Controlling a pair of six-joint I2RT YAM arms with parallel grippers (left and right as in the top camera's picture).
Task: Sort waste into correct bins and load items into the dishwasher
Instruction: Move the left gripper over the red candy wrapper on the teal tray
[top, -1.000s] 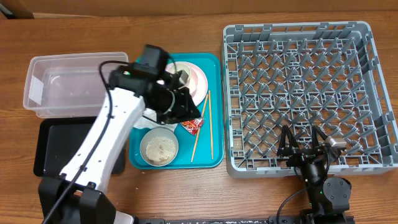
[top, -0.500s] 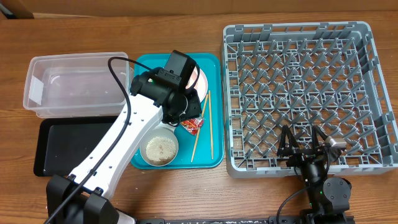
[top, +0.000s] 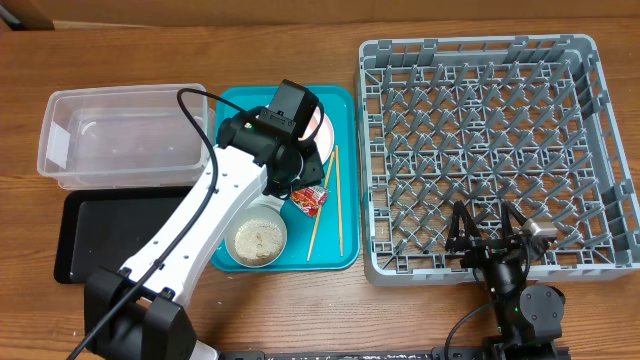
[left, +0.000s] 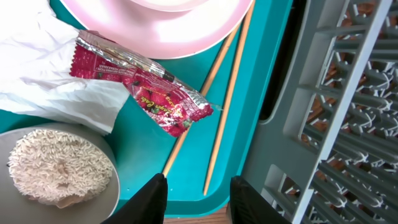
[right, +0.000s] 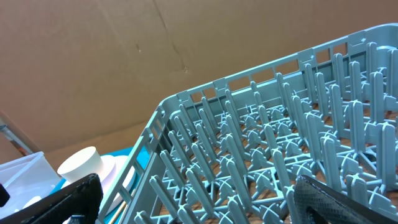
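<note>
Wooden table (top: 320, 310), left pincer (left: 199, 180) spread near red wrapper (left: 149, 93) on teal tray (left: 143, 155), right pincer (right: 196, 183) spread at rack (right: 249, 124) edge

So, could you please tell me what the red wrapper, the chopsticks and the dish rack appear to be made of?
Red wrapper: likely metallised plastic film with a glossy finish, going by the crinkled silver inner edge. Chopsticks: seemingly wood or bamboo, matte pale tan and unpainted. Dish rack: moulded plastic, judging by its uniform grey lattice and slight sheen.
</note>
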